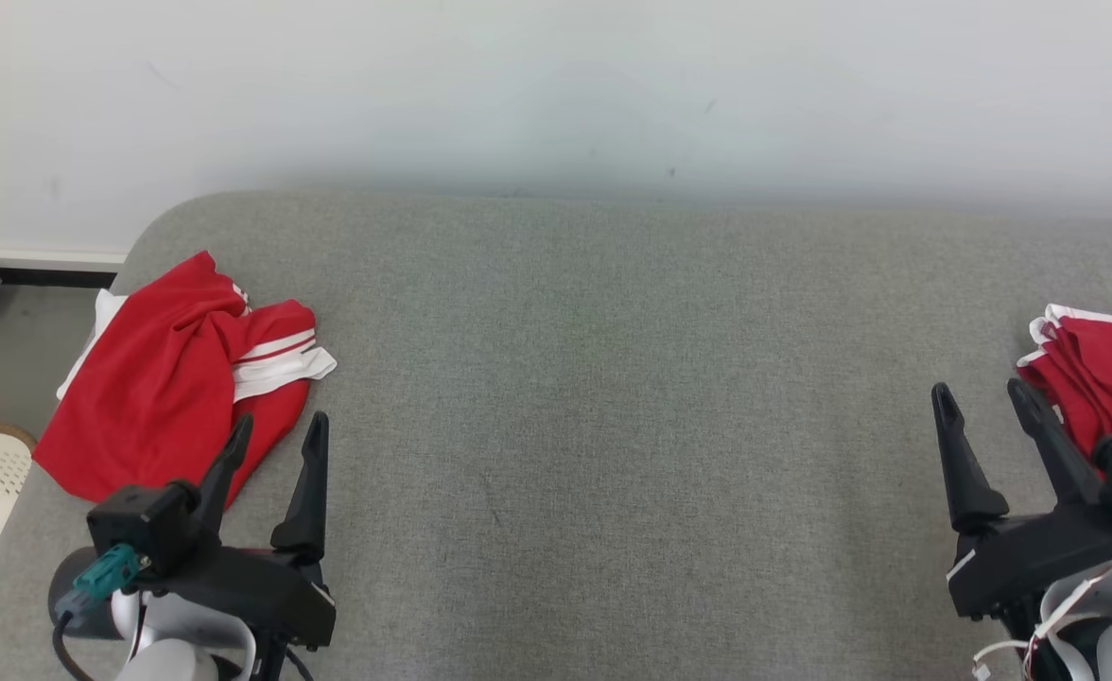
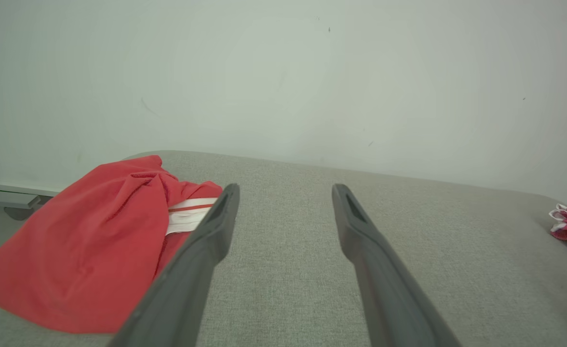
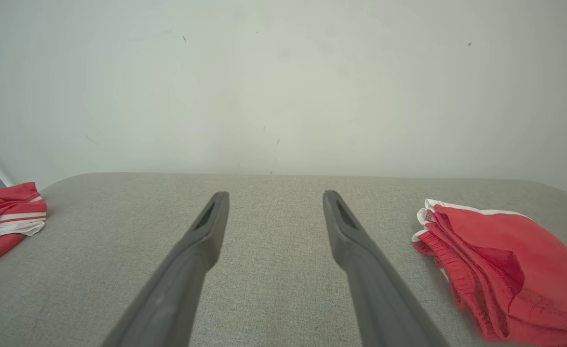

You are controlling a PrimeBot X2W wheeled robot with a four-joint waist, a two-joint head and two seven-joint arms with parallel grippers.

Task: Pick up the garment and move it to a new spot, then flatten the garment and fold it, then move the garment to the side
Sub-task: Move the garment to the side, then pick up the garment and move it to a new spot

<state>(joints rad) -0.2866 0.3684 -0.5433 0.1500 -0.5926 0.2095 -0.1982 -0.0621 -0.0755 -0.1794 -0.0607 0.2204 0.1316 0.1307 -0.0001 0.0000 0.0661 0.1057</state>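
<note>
The grey padded surface [image 1: 594, 426] spreads across the head view, bare through its middle, with a pale wall [image 1: 556, 85] behind it. At its left end lies the crumpled red garment [image 1: 159, 378], bunched on itself and close to the rounded corner. At the far right sits a folded red stack [image 1: 1109, 378] with white edging. The left gripper [image 1: 282, 421] hovers just beside the crumpled garment, fingers spread wide and holding nothing. The right gripper [image 1: 980, 390] is likewise spread and empty, just beside the stack. A white striped trim [image 1: 277, 364] lies on the bunch, nearest the left fingers.

The likely trouble is a shallow pinch: catching only the trim or one loose layer would let the rest trail, and so near the edge it could slide off the surface. The right arm carries its own risk — a careless sweep could snag the stack and undo it.
</note>
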